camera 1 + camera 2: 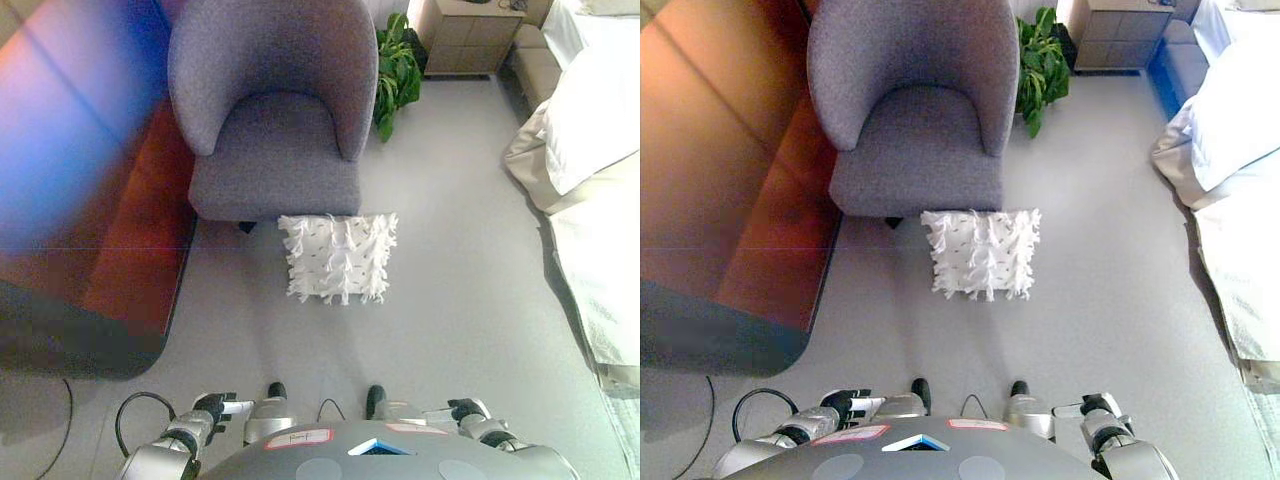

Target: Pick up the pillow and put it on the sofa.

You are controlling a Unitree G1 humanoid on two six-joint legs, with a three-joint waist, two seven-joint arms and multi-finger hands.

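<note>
Both arms hang low at the bottom of the view, close to the body, well short of the pillow. The left hand point(845, 405) shows at the lower left with its dark fingers spread wide open and nothing between them; it touches no object. The right hand point(1100, 409) shows at the lower right, only partly in sight, and I cannot tell how far its fingers are open; it holds nothing that can be seen.

The pillow point(338, 258), white and covered in shaggy tufts, lies flat on the grey floor point(460, 300), just in front of the sofa point(272, 110) and a little toward its right side. Its far edge sits right at the foot of the seat. The sofa is a grey, round-backed armchair with a bare seat.

A green plant point(396, 68) stands just beside the sofa on the right. A bed point(600, 150) with white covers runs along the right edge.
</note>
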